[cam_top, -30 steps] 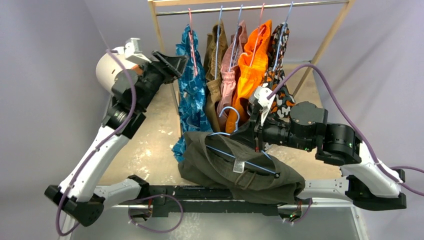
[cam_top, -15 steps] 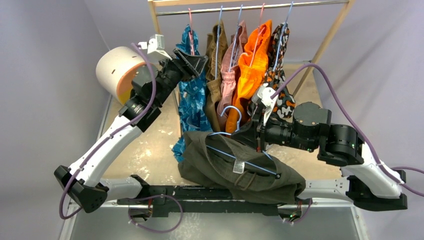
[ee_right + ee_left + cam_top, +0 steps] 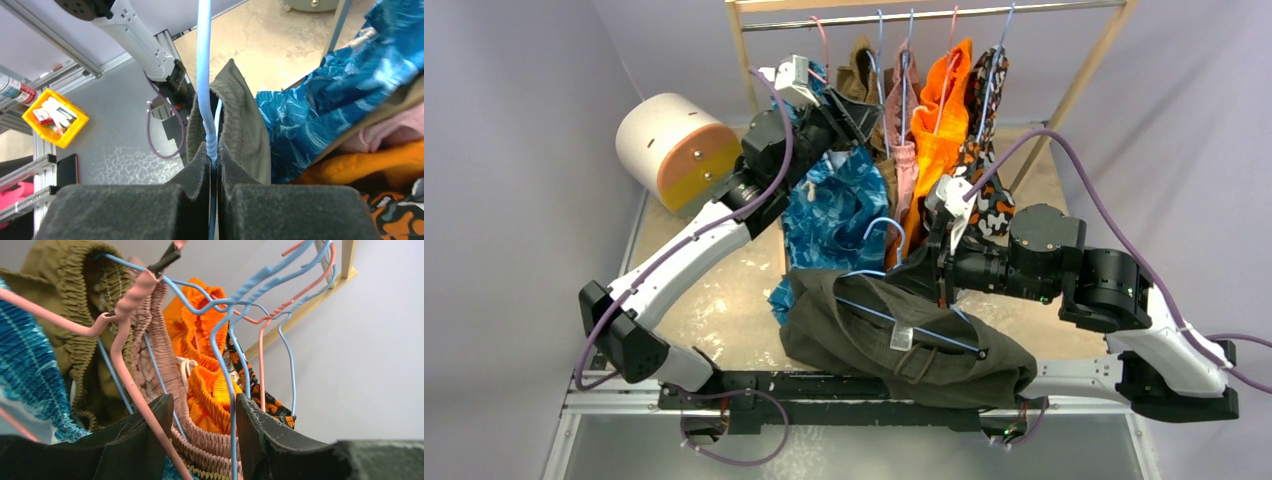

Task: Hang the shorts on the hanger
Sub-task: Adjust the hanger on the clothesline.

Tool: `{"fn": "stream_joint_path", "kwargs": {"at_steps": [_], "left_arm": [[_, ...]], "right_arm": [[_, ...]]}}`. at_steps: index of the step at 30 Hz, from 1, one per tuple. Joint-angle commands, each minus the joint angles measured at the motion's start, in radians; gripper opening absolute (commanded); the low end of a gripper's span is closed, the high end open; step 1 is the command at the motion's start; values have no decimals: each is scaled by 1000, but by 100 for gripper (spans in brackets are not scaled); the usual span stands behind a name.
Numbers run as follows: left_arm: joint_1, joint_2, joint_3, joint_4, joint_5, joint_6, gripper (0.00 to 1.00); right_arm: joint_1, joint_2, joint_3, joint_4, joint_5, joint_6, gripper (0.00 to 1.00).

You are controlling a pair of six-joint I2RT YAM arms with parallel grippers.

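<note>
Right wrist: R fingers (image 3: pixel 165 210) clamp thin, prob. stiff hanger (image 3: pixel 204 75) at neck, limp shorts (image 3: pixel 242 125) draped; L fingers (image 3: pixel 280 440) apart.

Dark olive-green shorts (image 3: pixel 844 345) with a small white tag drape over the light-blue wire hanger (image 3: pixel 874 311), bar slanting toward 4 o'clock, hook at 12 o'clock.

Left arm (image 3: pixel 686 246): has swung in from the left wall toward the clothes rack, its lower joint now further right.
Left gripper (image 3: pixel 856 112): has moved from beside the blue patterned shorts (image 3: pixel 836 215) up into the row of hangers; a pink hanger (image 3: pixel 127 347) now runs between its parted fingers.
Blue patterned shorts: pushed right and bunched, no longer hanging straight.
Tan-brown shorts (image 3: pixel 861 58): shoved right along the rail.
White and orange cylinder (image 3: pixel 674 150): earlier partly behind the arm, now in full view.
</note>
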State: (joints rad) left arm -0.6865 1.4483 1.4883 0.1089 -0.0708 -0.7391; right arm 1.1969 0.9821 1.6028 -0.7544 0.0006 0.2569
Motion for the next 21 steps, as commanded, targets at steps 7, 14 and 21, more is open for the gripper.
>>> {"fn": "stream_joint_path", "kwargs": {"at_steps": [7,14,21], "left_arm": [[-60,99,102,97,21,18,49],[-62,68,97,45,1,73,63],[-59,-142,-68,-24,-66,162,73]], "right_arm": [[0,-2,58,13,-53,-36,0],[1,-17,65,-1,-37,-36,0],[1,-37,57,2,-27,-35,0]]}}
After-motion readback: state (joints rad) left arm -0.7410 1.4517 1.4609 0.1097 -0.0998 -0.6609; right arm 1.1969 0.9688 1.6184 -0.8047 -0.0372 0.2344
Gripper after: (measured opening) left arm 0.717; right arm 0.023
